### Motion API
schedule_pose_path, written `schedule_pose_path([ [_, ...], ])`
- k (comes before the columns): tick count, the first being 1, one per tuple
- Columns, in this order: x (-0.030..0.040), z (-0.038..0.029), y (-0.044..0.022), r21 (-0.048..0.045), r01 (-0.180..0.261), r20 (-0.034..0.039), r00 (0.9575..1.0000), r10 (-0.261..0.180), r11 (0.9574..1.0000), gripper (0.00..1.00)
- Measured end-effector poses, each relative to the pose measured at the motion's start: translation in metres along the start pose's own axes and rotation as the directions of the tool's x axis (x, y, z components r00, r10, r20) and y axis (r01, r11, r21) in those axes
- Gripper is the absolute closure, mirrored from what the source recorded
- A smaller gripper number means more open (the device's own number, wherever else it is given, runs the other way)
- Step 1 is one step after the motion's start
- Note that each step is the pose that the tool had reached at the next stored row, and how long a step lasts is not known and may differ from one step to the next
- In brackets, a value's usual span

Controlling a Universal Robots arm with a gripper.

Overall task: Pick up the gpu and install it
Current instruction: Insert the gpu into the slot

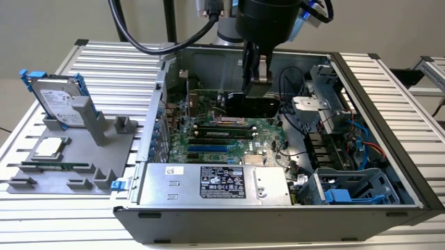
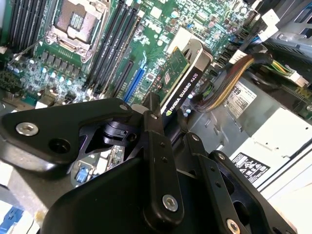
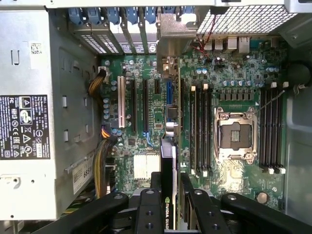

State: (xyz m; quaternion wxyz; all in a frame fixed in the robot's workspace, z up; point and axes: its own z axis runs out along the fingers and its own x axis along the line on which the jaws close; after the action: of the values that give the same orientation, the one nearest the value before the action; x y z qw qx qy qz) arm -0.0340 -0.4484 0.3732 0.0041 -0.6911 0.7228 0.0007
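The end effector (image 3: 169, 194) clamps the one gpu (image 3: 168, 163) on edge over the single motherboard (image 3: 229, 73).

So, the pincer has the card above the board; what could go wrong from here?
1. The pincer grips the gpu by one edge, so it could tilt or slip when pressed.
2. The slots lie close together; it might meet the wrong one.
3. The cable bundle runs near the card and may snag.
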Motion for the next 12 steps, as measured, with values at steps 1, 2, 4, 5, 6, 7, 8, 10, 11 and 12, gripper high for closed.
schedule_pose_path([
  [1, 0.0000, 0.0002, 0.0000, 0.0000, 0.000, 0.0000, 1.0000, 0.000, 1.0000, 1.00],
  [2, 0.0000, 0.0005, 0.0000, 0.0000, 0.000, 0.0000, 1.0000, 0.000, 1.0000, 1.00],
  [4, 0.0000, 0.0009, 0.0000, 0.0000, 0.000, 0.0000, 1.0000, 0.000, 1.0000, 1.00],
  [5, 0.0000, 0.0011, 0.0000, 0.0000, 0.000, 0.0000, 1.0000, 0.000, 1.0000, 1.00],
  [6, 0.0000, 0.0014, 0.0000, 0.0000, 0.000, 0.0000, 1.0000, 0.000, 1.0000, 1.00],
  [7, 0.0000, 0.0016, 0.0000, 0.0000, 0.000, 0.0000, 1.0000, 0.000, 1.0000, 1.00],
  [8, 0.0000, 0.0019, 0.0000, 0.0001, 0.000, 0.0000, 1.0000, 0.000, 1.0000, 1.00],
  [10, 0.0000, 0.0023, 0.0000, 0.0000, 0.000, 0.0000, 1.0000, 0.000, 1.0000, 1.00],
  [11, 0.0000, 0.0025, 0.0000, 0.0000, 0.000, 0.0001, 1.0000, 0.000, 1.0000, 1.00],
  [12, 0.0000, 0.0027, 0.0000, 0.0001, 0.000, 0.0001, 1.0000, 0.000, 1.0000, 1.00],
])
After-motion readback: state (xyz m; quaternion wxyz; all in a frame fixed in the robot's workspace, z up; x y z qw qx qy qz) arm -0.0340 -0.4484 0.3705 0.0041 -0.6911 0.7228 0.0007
